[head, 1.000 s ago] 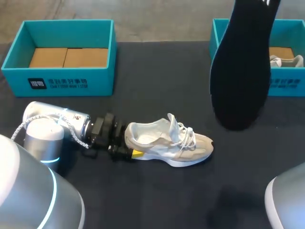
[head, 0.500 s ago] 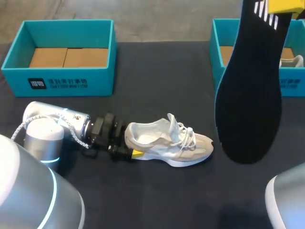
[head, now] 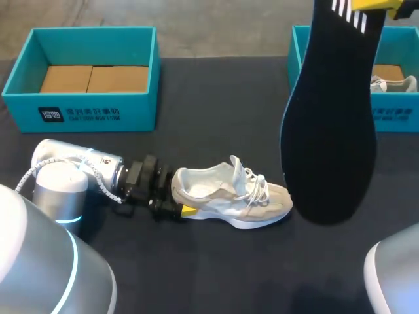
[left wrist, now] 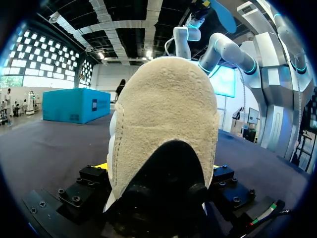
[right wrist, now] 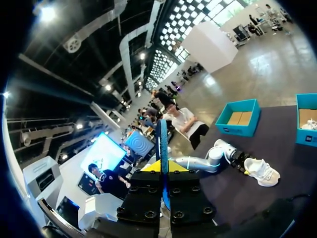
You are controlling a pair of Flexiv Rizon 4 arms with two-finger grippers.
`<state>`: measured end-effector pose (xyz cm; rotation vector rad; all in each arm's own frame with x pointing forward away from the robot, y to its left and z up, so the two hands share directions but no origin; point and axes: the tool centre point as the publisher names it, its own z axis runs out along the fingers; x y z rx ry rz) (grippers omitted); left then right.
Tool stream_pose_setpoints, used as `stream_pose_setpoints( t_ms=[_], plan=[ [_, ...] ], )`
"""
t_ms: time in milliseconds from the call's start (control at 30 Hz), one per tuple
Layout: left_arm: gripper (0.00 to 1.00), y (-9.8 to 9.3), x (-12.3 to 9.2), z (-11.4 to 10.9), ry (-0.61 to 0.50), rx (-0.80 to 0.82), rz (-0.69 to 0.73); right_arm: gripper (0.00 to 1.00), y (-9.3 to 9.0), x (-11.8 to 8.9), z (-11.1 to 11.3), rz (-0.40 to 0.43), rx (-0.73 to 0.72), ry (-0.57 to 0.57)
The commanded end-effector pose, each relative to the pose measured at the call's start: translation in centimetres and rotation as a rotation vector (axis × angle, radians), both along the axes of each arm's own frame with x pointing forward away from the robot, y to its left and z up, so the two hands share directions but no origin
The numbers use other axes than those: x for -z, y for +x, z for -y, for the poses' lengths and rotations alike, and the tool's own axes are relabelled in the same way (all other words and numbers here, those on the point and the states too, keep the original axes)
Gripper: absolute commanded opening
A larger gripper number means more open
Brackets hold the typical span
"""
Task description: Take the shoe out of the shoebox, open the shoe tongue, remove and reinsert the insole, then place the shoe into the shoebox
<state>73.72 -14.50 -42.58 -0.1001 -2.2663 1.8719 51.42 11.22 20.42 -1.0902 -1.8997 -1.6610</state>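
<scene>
Insole [head: 330, 118] out, shoe [head: 232, 195] waiting: the black insole hangs high above the dark table [head: 216, 104], toe end down, pinched at its striped heel end by the right gripper [head: 376, 5], whose yellow tips are closed on it. The right wrist view shows the same grip edge-on, with the thin blade of the insole [right wrist: 162, 144] clamped between the two fingers of the right gripper [right wrist: 162, 168].

Below, the beige-and-white shoe lies on the table near its middle, toe toward the right arm's side, tongue [head: 237, 169] standing up and laces loose. The left gripper [head: 178, 204] has its fingers clamped on the heel from both sides. In the left wrist view the suede heel of the shoe [left wrist: 166, 129] fills the space between them.

Two teal boxes sit at the far edge, both well apart from the shoe: the left shoebox [head: 85, 114], and the right shoebox [head: 298, 49], where a second shoe [head: 393, 84] shows.

Removal looks finished, and reinsertion appears to be the step in hand. The next move likely calls for lowering the insole toe-first, lined up with the shoe's length, into the open collar behind the raised tongue while the heel is held steady.
</scene>
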Motion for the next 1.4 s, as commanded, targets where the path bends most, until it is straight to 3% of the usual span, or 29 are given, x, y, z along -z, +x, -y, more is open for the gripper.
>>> stream_pose_setpoints(
  t_ms=[33, 300, 633, 1400],
  plan=[
    [0.0, 0.0, 0.1, 0.0, 0.0, -0.001, 0.0, 0.0, 0.2, -0.9, -0.3, -0.004, 0.002, -0.021],
    [0.0, 0.0, 0.1, 0.0, 0.0, -0.001, 0.0, 0.0, 0.2, -1.0, -0.4, 0.0, 0.011, -0.022],
    [0.0, 0.0, 0.1, 0.0, 0.0, -0.001, 0.0, 0.0, -1.7, -2.2, -1.8, 0.005, 0.005, -0.026],
    [0.0, 0.0, 0.1, 0.0, 0.0, -0.001, 0.0, 0.0, -1.0, -2.5, -2.5, -0.025, 0.015, -0.048]
  ],
)
